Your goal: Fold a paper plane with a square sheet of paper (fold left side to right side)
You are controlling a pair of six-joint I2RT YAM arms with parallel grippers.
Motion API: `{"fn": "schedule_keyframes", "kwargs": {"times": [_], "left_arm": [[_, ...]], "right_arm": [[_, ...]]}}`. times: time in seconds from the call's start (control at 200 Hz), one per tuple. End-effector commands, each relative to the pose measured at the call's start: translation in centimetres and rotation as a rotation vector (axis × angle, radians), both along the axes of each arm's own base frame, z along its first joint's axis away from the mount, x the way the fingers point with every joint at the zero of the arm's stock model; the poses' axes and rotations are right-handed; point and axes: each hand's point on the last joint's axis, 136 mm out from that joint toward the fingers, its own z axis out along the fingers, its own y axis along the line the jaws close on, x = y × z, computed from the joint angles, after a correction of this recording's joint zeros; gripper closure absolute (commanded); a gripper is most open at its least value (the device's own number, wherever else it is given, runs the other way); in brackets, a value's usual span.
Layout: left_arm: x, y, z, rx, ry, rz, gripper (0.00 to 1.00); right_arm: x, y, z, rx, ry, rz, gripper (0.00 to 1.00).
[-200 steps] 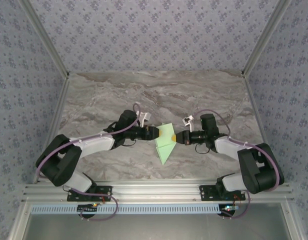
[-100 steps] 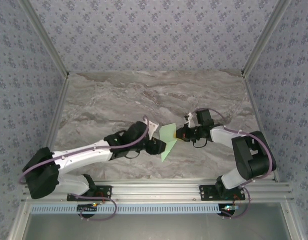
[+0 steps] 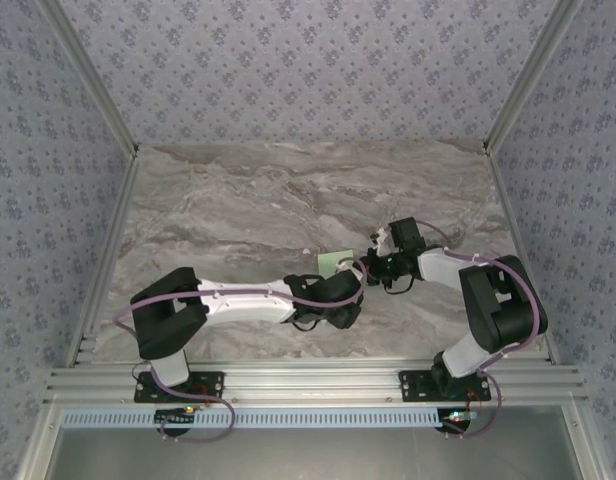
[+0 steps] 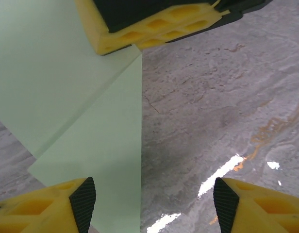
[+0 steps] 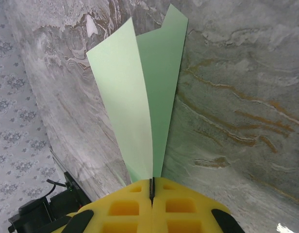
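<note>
While seemingly upright, paper plane [image 5: 140, 107] pinched.

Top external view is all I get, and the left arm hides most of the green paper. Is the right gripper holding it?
Observer: Yes. The right wrist view shows the right gripper shut on the paper, with two layers fanning out from its closed jaws.
Operator: And the left gripper?
Observer: The left gripper is open, with one fingertip over the paper and the other over the bare table.
</note>
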Motion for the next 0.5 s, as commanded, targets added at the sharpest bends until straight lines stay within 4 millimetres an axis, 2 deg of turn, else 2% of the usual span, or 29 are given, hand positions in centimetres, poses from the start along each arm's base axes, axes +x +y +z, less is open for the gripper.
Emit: {"fn": "schedule_keyframes", "kwargs": {"times": [0.0,0.265,0.495], "left_arm": [[0.7,1.0,-0.6,0.108,-0.059,0.032,0.32],[0.9,0.8,-1.8,0.213,-0.092,0.040,0.34],[0.9,1.0,-2.5,0.262,-0.101,0.047,0.43]], "right_arm": [[0.3,0.3,0.1,0.002,0.038,-0.015,1.00],[0.4,0.5,-0.1,0.003,0.057,-0.015,1.00],[0.3,0.5,-0.3,-0.007,0.063,-0.009,1.00]]}}
